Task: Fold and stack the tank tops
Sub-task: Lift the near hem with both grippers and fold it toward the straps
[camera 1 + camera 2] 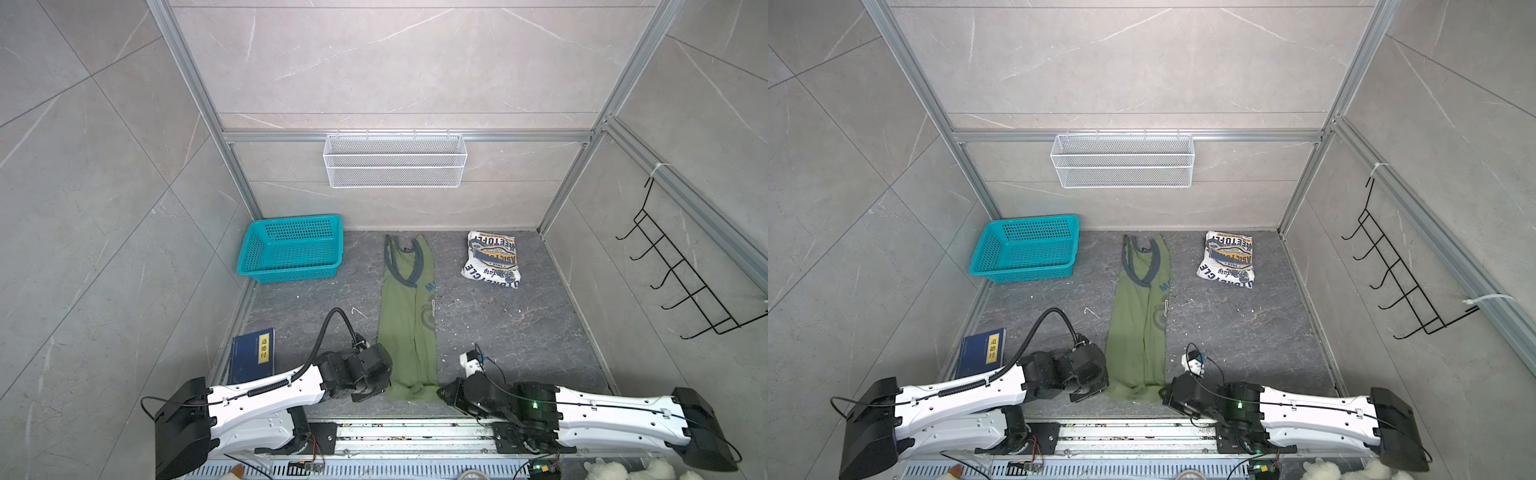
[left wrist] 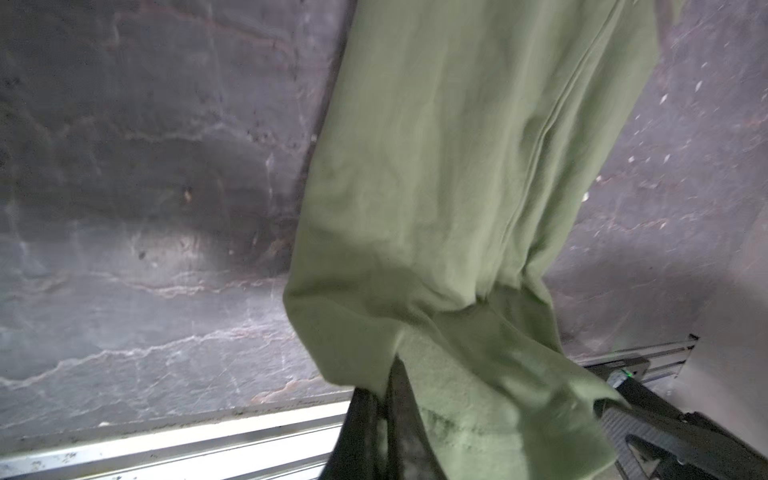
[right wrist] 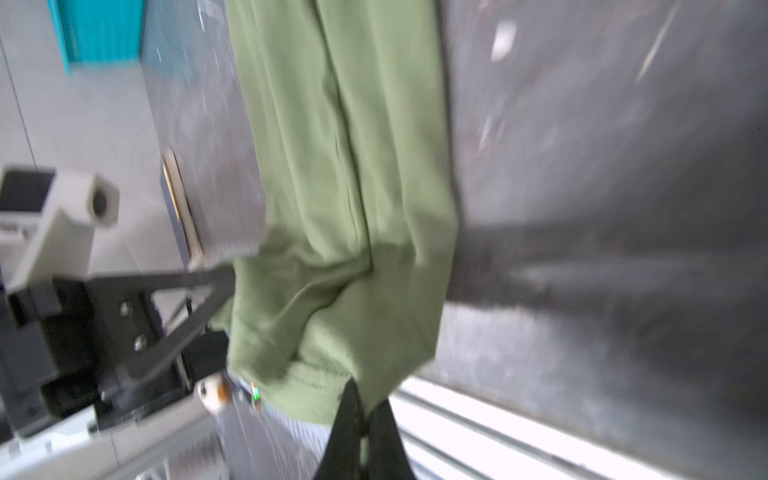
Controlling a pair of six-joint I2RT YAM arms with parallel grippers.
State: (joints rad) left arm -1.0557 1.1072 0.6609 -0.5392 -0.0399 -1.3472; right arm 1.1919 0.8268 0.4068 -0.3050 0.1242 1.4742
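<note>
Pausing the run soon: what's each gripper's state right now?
Left gripper: shut on the olive green tank top, at its near hem.
Right gripper: shut on the same hem, other corner.

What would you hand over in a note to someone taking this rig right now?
The left gripper is shut on the near hem of the olive tank top; the right gripper is shut on the same hem's other corner. It lies folded lengthwise, a narrow strip down the middle. Done: the white tank top is folded, far right. To do: fold the olive one crosswise, stack both.

Dark tabletop (image 1: 519, 332) w/ basket (image 1: 291, 272), book (image 1: 252, 355), green top (image 1: 405, 324), folded white top (image 1: 492, 259).
</note>
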